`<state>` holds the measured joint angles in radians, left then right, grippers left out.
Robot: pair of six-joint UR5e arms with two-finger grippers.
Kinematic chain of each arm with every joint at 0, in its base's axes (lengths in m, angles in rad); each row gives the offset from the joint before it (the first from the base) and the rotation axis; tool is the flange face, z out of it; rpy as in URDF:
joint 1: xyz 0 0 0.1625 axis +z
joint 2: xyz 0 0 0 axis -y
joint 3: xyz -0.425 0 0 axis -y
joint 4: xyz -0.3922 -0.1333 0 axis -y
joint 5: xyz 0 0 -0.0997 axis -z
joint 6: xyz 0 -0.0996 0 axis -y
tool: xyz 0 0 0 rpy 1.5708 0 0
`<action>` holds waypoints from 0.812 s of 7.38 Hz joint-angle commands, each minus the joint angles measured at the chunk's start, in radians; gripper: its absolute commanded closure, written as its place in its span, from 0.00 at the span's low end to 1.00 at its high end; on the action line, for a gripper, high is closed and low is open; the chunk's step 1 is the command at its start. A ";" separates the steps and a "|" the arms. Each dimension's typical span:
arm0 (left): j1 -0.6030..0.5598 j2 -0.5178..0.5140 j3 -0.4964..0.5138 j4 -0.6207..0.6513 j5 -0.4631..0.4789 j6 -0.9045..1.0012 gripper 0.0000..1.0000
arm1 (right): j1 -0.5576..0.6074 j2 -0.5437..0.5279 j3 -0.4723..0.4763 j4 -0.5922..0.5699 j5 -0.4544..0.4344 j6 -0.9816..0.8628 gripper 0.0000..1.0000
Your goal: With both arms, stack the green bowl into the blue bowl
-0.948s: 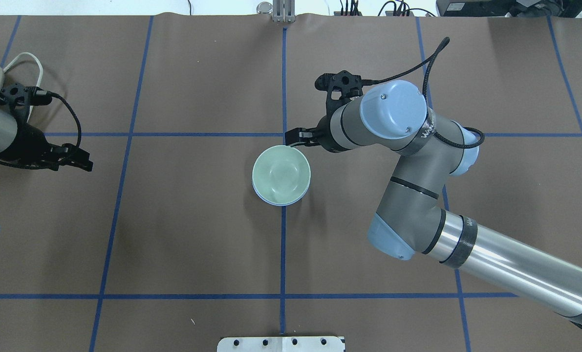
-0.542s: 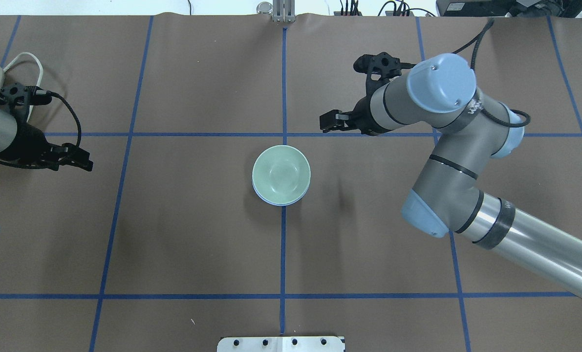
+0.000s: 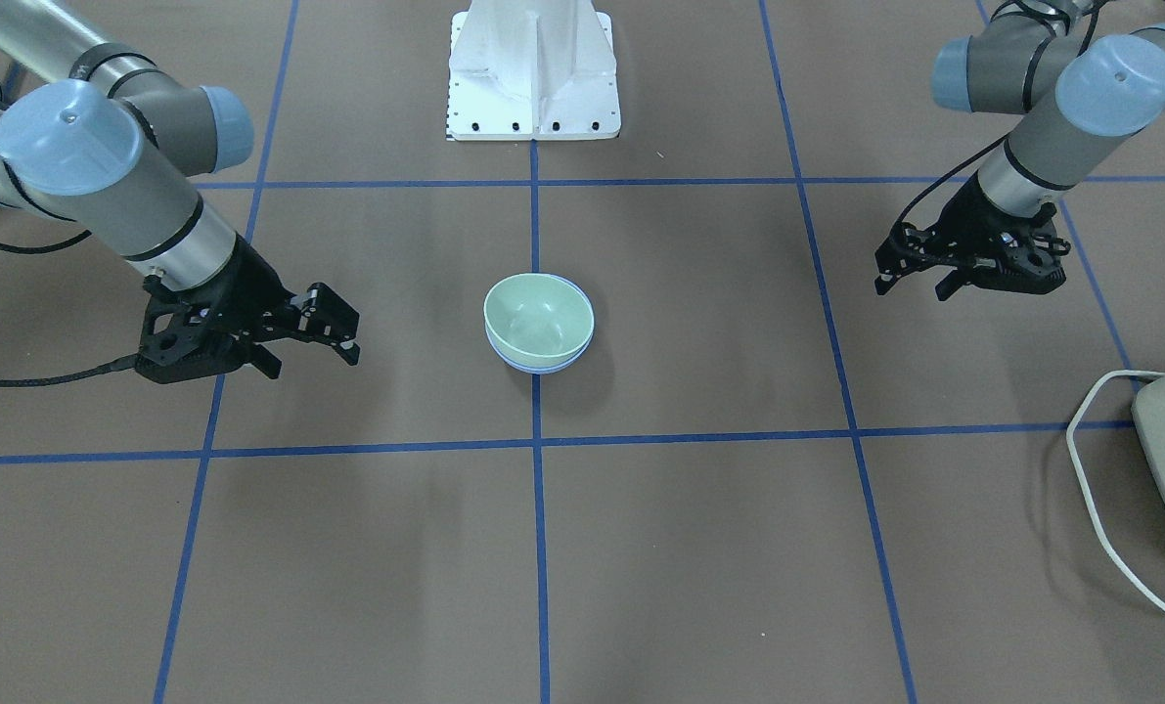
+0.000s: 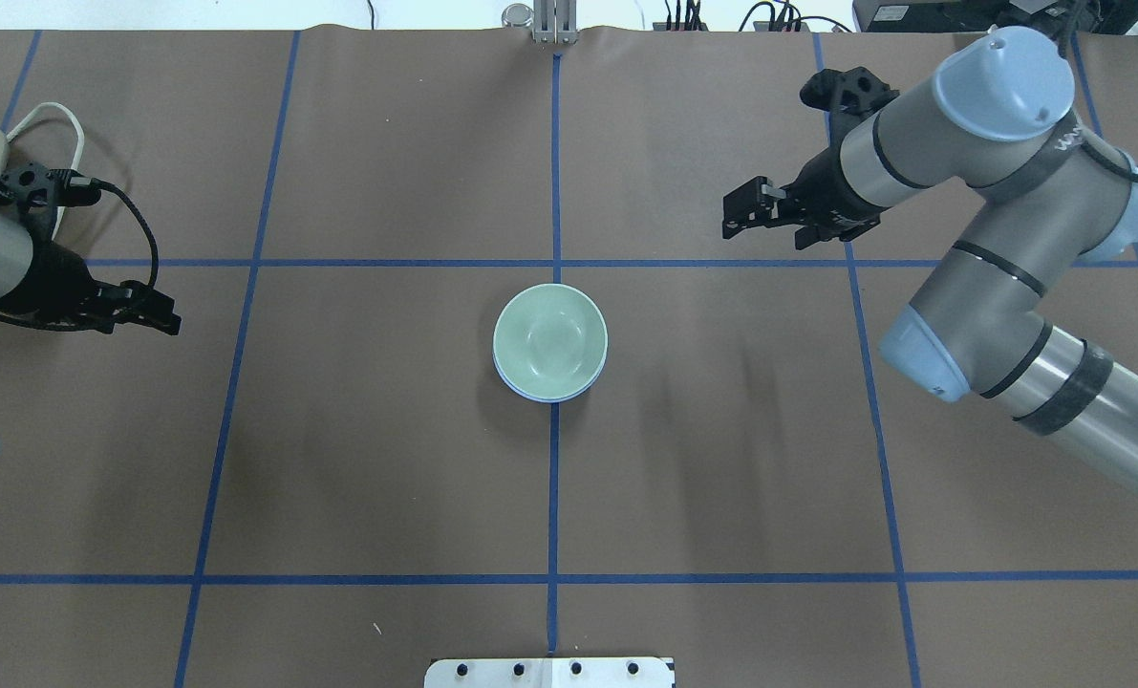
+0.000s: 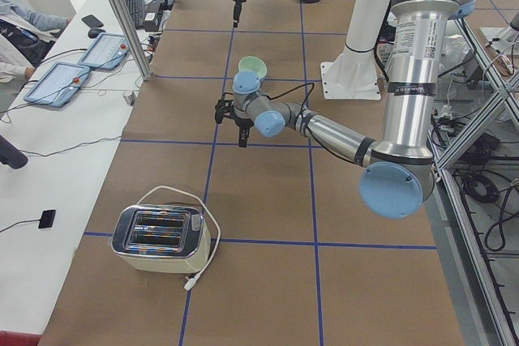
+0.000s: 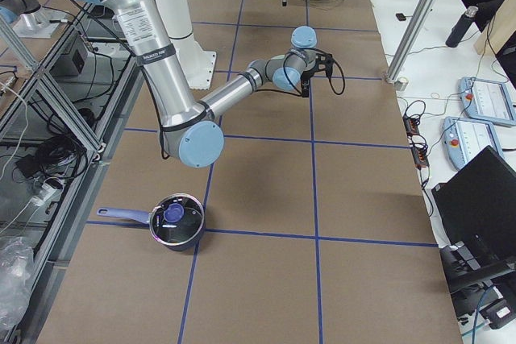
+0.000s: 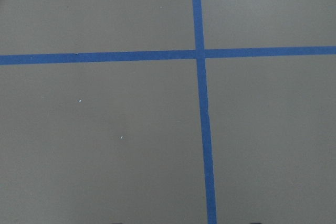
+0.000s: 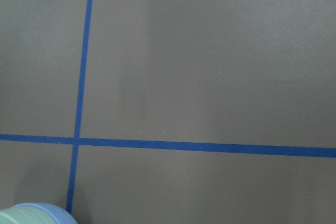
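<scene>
Retreated from the bowls, right hand (image 4: 739, 218) now hangs wide, empty, upper right; left hand (image 4: 160, 318) likewise, far left. Green bowl (image 4: 549, 336) sits nested in blue bowl (image 4: 537, 397), mid-frame. Stacking looks done; next, arms merely park.

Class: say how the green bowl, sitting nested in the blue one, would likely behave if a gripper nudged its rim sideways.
The green bowl looks glossy and thin, so it is probably light and slippery to pinch. Nested deep in the blue bowl, it would likely drag that along rather than tip.
</scene>
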<state>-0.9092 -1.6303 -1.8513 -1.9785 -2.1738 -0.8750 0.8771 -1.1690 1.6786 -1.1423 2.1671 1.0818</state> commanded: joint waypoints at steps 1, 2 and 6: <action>-0.013 0.012 0.003 0.001 -0.003 0.069 0.14 | 0.060 -0.111 0.003 -0.001 0.020 -0.184 0.00; -0.020 0.020 0.001 0.001 -0.006 0.074 0.11 | 0.087 -0.136 -0.003 -0.002 0.026 -0.210 0.00; -0.144 0.098 0.020 0.007 -0.044 0.276 0.04 | 0.244 -0.146 -0.147 -0.005 0.113 -0.399 0.00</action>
<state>-1.0038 -1.5594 -1.8445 -1.9741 -2.2032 -0.6809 1.0544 -1.3171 1.5892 -1.1476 2.2282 0.7386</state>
